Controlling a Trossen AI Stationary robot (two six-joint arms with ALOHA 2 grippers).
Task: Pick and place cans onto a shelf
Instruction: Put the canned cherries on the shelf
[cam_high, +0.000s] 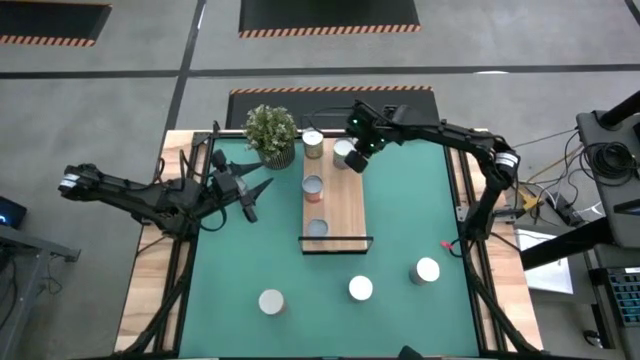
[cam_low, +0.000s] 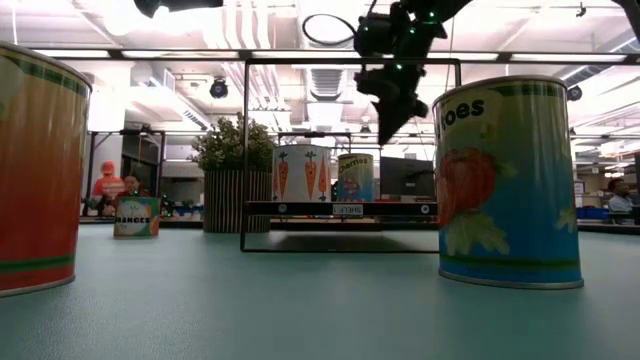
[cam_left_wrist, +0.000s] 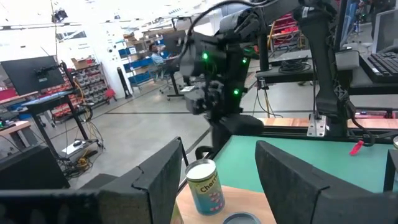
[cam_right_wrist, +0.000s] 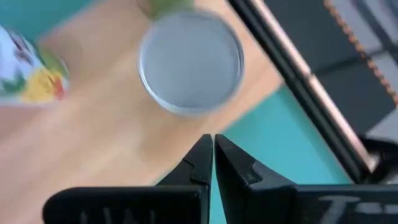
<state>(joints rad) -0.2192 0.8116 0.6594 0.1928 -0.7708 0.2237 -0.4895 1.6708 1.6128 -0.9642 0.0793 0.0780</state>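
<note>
Green matting (cam_high: 400, 220) under me: four cans sit on the shelf (cam_high: 340, 215), one can (cam_right_wrist: 190, 61) just ahead of my closed, empty right gripper (cam_right_wrist: 212, 149); three wait. My left gripper (cam_high: 258, 187) hangs half-open.

Both arms of the robot are dark, almost black, built of slim tube-like links with thicker rounded joints, and each one has a pale silver-grey band: on the left arm (cam_high: 130, 195) it sits at the far left end, on the right arm (cam_high: 470, 140) at the bend on the right side. The right end effector (cam_right_wrist: 213, 149) has two flat black fingers (cam_right_wrist: 198, 163) with pointed, wedge-shaped tips, and small green lights glow on the wrist block (cam_high: 362, 128) behind it, where a thin black cable makes a loop. The left end effector (cam_left_wrist: 217, 180) has two broad, matte black fingers (cam_left_wrist: 163, 177) with angular, stepped edges.
</note>
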